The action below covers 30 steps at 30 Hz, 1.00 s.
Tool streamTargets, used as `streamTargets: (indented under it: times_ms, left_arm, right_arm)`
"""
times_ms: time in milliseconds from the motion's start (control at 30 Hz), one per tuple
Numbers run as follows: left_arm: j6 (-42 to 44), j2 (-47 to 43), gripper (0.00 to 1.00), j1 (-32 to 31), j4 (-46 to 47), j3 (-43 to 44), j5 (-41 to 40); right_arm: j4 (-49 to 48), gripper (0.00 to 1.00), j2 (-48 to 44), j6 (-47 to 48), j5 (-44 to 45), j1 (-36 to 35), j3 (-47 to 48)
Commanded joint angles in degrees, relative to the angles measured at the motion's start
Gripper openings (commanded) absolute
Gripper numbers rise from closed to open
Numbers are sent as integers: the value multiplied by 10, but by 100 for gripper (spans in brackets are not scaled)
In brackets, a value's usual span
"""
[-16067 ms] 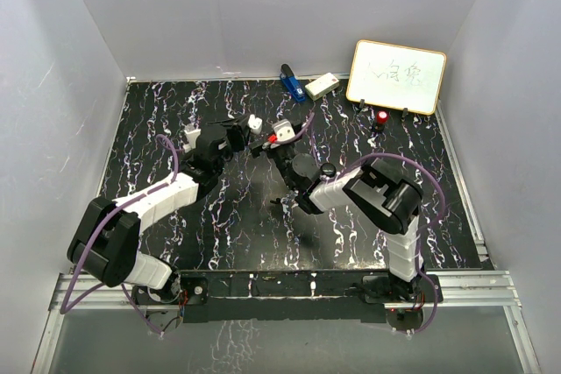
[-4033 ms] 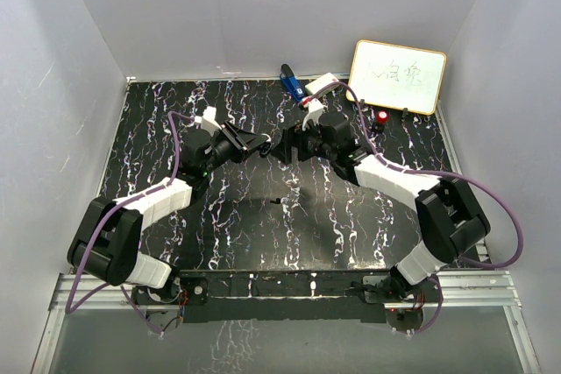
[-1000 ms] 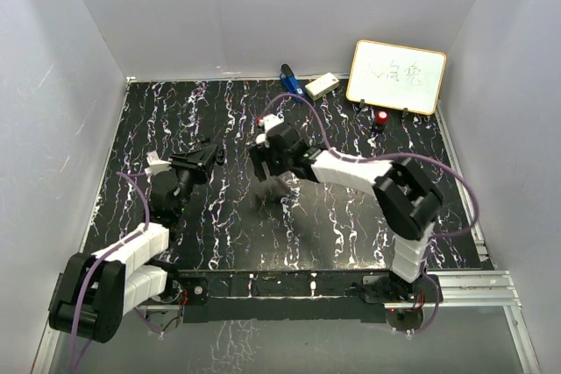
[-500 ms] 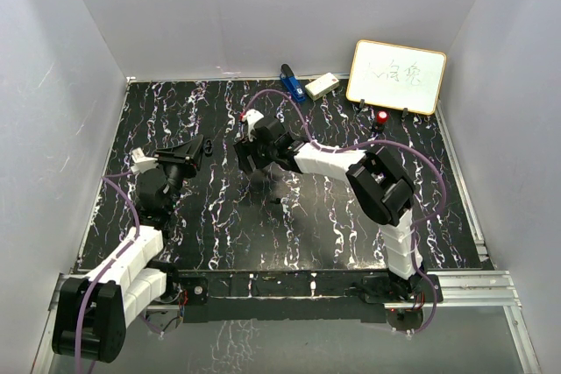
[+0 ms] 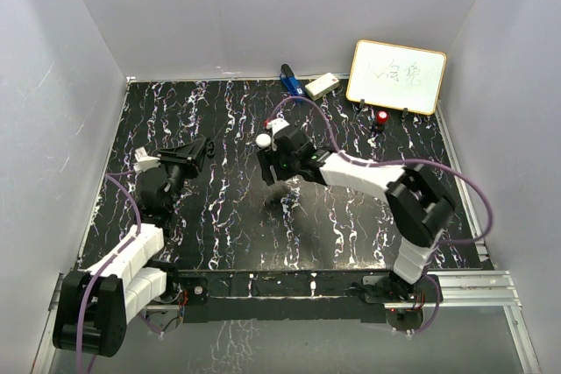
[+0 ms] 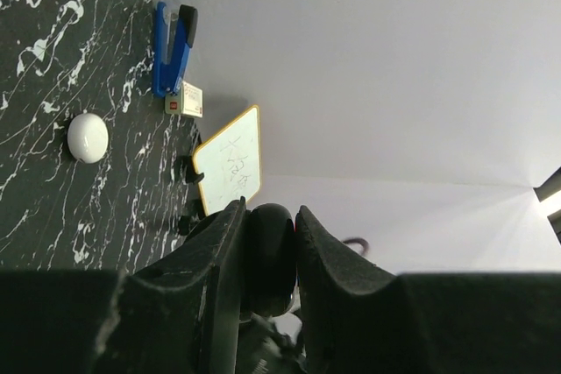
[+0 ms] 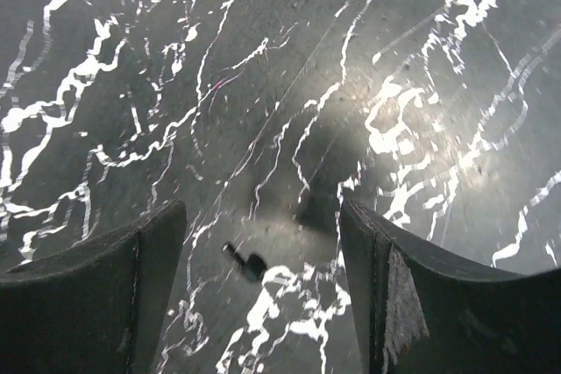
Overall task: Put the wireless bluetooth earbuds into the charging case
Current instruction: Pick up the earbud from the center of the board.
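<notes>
The charging case point(image 5: 263, 140), a small round white puck, lies on the black marbled table; it also shows as the puck point(image 6: 88, 137) in the left wrist view. A tiny dark earbud point(image 7: 245, 262) with a short stem lies on the table below and between the spread fingers of my right gripper point(image 7: 263, 216), which is open and hovers over it. From above, this earbud point(image 5: 280, 201) lies just in front of the right gripper point(image 5: 274, 171). My left gripper point(image 5: 200, 146) is raised at the left, shut on a glossy black rounded piece point(image 6: 267, 256). I cannot tell what that piece is. No white earbud shows.
A blue stapler point(image 5: 289, 81) and a cream box point(image 5: 322, 86) lie at the back edge. A whiteboard point(image 5: 396, 76) leans in the back right corner with a red-topped item point(image 5: 383, 117) in front. Grey walls enclose three sides.
My right gripper has moved lower and nearer, uncovering the white case, and its jaws have narrowed a little. The left arm has moved left and nearer.
</notes>
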<state>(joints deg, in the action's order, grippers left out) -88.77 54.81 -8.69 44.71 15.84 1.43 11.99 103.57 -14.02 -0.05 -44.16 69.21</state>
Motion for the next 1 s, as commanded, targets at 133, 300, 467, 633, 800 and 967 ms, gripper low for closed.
streamTargets:
  times_ms: [133, 300, 467, 633, 800, 967]
  left_arm:
    - [-9, 26, 0, 4, 43, -8, 34]
    - [-8, 24, 0, 4, 38, -8, 34]
    - [-7, 32, 0, 4, 44, -6, 39]
    - [-9, 40, 0, 4, 50, -6, 41]
    - [-9, 43, 0, 4, 51, -5, 41]
    - [-10, 46, 0, 4, 55, -7, 40]
  right_arm:
    - [16, 68, -90, -85, 43, -18, -59]
    - [45, 68, -91, -83, 90, -39, -75]
    - [54, 68, -103, -77, 154, -58, -102]
    - [65, 69, -106, -72, 178, -64, -118]
    - [62, 69, -99, -68, 186, -68, -128]
    - [48, 69, -87, -66, 182, -68, -135]
